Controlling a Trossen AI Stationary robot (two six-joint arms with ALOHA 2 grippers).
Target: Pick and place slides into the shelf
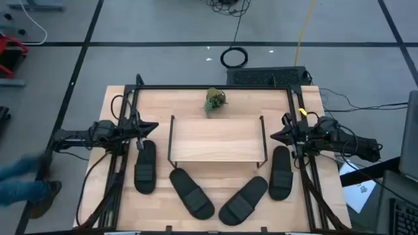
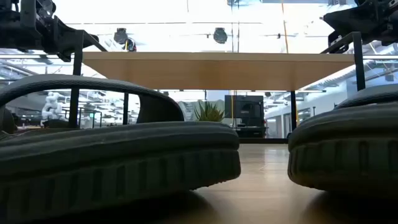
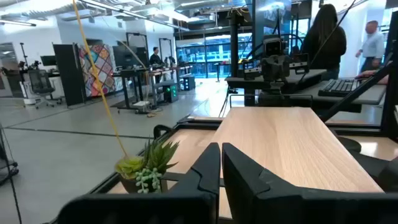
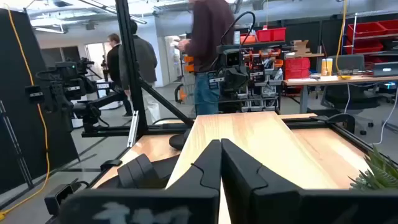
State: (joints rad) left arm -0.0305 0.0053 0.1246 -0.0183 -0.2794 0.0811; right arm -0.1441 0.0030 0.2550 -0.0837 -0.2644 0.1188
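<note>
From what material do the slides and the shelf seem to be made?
The slides look like matte black rubber or foam: dull surface, ribbed strap, grooved sole edge in the low view. The shelf has a pale board with visible wood grain, probably wood or laminate, on thin black legs that look like metal wire.

The room is bright and evenly lit from above. Under the shelf [image 1: 217, 139] lies only a soft, thin shadow. In the low view the windows behind the shelf are glaring white, and the near slides [image 2: 118, 163] look dark and blurred.
</note>
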